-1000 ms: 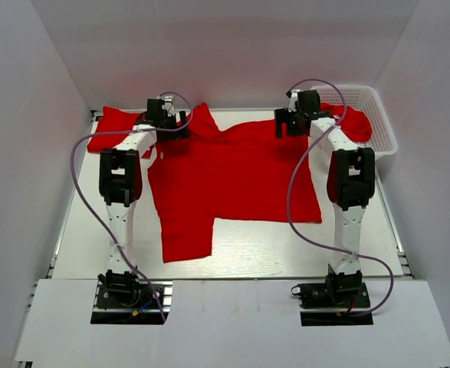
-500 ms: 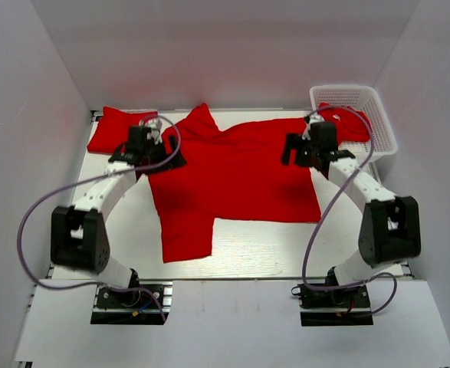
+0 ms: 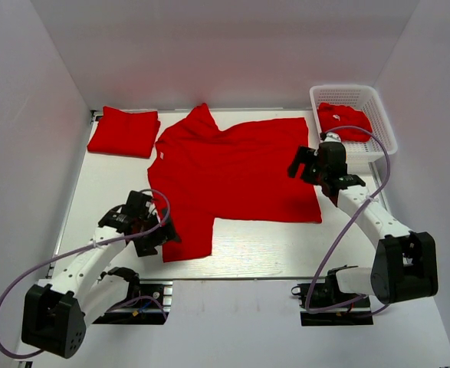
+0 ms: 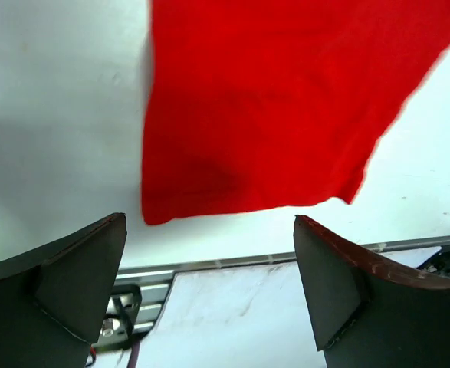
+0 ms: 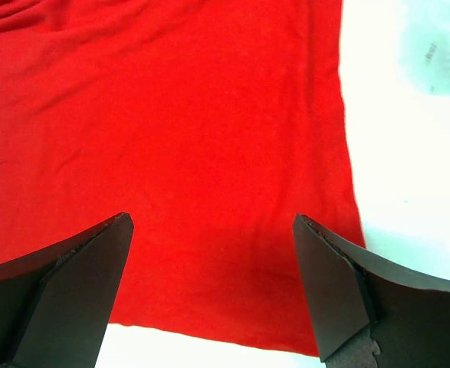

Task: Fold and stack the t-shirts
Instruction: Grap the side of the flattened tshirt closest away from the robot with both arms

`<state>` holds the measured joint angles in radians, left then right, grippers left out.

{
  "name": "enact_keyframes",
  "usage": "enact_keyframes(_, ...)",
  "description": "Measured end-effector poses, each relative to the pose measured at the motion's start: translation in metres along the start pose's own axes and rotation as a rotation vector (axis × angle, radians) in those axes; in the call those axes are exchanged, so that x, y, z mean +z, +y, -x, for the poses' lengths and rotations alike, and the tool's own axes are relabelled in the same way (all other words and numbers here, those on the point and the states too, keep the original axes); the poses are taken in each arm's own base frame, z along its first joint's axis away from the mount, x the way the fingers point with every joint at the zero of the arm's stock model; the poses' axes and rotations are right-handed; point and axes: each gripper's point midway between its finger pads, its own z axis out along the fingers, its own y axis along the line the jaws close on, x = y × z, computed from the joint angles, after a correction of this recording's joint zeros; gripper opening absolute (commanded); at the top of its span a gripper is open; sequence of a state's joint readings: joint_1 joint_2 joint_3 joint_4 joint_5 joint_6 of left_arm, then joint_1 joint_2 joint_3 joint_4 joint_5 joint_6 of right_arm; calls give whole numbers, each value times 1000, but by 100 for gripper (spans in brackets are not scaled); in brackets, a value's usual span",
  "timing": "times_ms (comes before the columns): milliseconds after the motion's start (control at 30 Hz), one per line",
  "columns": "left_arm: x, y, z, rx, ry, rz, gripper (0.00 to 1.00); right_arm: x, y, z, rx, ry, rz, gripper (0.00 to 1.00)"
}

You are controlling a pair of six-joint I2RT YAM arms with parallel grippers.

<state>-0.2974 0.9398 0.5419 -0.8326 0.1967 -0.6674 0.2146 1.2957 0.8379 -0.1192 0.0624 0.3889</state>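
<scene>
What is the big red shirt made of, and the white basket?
The spread red t-shirt looks like soft matte cloth: it lies limp with small wrinkles. The white basket looks like stiff plastic, its walls a mesh of holes.

You see the spread t-shirt (image 3: 232,176) is matt woven cloth, the surface (image 3: 270,245) under it smooth and slightly shiny, the basket (image 3: 383,121) white plastic mesh, the left fingers (image 4: 64,299) dark and matt.

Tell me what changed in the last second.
Both arms drew back from the far side: left gripper to the near-left corner of the spread t-shirt, right gripper to its right edge. Both open, holding nothing. Spread t-shirt, folded t-shirt and basket unchanged.
</scene>
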Motion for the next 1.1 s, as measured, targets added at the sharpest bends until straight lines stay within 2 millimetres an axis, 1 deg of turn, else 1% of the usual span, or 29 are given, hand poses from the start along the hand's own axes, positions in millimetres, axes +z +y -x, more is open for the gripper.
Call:
enact_keyframes(167, 9, 11, -12, -59, 69, 78, 100, 1, -10, -7, 19, 5, -38, 91)
enact_keyframes(267, 16, 18, -18, -77, 115, 131, 95, 1, -12, -6, 26, 1, -53, 91)
enact_keyframes(300, 18, 20, -20, -78, 126, 144, 88, 1, -13, -6, 27, -1, -58, 91)
enact_keyframes(367, 21, 23, -24, -85, 150, 164, 82, 1, -16, -6, 29, -5, -74, 91)
enact_keyframes(400, 23, 24, -26, -85, 157, 168, 76, 1, -17, -5, 30, -8, -82, 91)
enact_keyframes(467, 24, 24, -29, -81, 172, 171, 71, 1, -21, -5, 35, -15, -102, 91)
enact_keyframes(500, 25, 23, -31, -77, 176, 168, 63, 1, -23, -5, 39, -17, -112, 91)
enact_keyframes(567, 26, 23, -34, -77, 186, 166, 56, 0, -27, -8, 49, -18, -132, 91)
enact_keyframes(600, 27, 23, -35, -78, 193, 167, 47, 0, -28, -9, 51, -18, -137, 91)
enact_keyframes(700, 30, 21, -37, -81, 211, 167, 37, 0, -35, -17, 59, -8, -160, 91)
enact_keyframes(733, 31, 19, -37, -82, 217, 160, 28, -1, -37, -20, 59, -3, -162, 91)
enact_keyframes(800, 34, 15, -36, -80, 225, 143, 22, -2, -39, -29, 59, 14, -164, 91)
enact_keyframes(833, 35, 13, -36, -79, 231, 136, 4, -3, -41, -34, 60, 24, -165, 91)
enact_keyframes(867, 37, 11, -36, -82, 237, 132, 0, -3, -43, -41, 62, 37, -165, 91)
enact_keyframes(1000, 40, 4, -29, -55, 239, 114, 0, -8, -52, -69, 74, 107, -188, 91)
enact_keyframes(1100, 41, 1, -24, -21, 215, 98, 0, -14, -58, -82, 81, 145, -216, 91)
